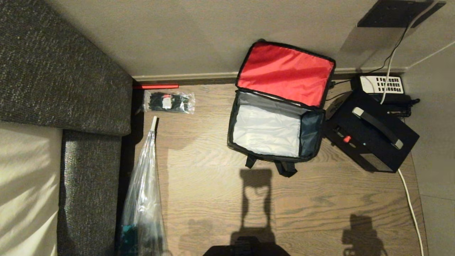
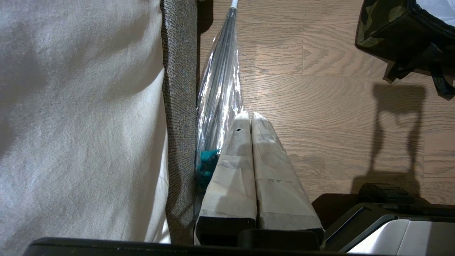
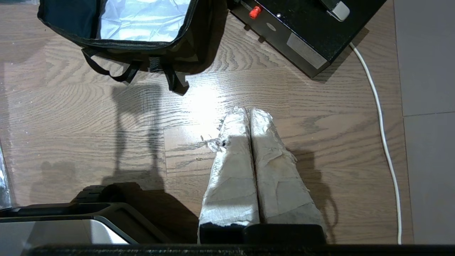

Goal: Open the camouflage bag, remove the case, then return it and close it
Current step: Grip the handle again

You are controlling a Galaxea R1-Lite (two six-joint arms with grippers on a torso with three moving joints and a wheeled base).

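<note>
The camouflage bag [image 1: 312,133] stands open on the wood floor against the wall. Its red-lined lid [image 1: 284,73] leans back and the pale grey interior holds nothing. The case [image 1: 369,145], a black box with a grey handle and a small red knob [image 1: 347,139], lies on the floor just right of the bag, touching its corner. Neither gripper is in the head view. My left gripper [image 2: 248,115] hangs shut and empty over the floor, well short of the bag [image 2: 391,25]. The right gripper [image 3: 249,111] is shut and empty too, short of the bag [image 3: 67,14] and case [image 3: 302,25].
A grey sofa [image 1: 64,71] fills the left side. A folded umbrella in a clear sleeve [image 1: 144,192] lies along it. A clear packet of black ties [image 1: 169,102] sits near the wall. A telephone [image 1: 382,85] stands behind the case, and a white cable [image 1: 408,199] runs down the right.
</note>
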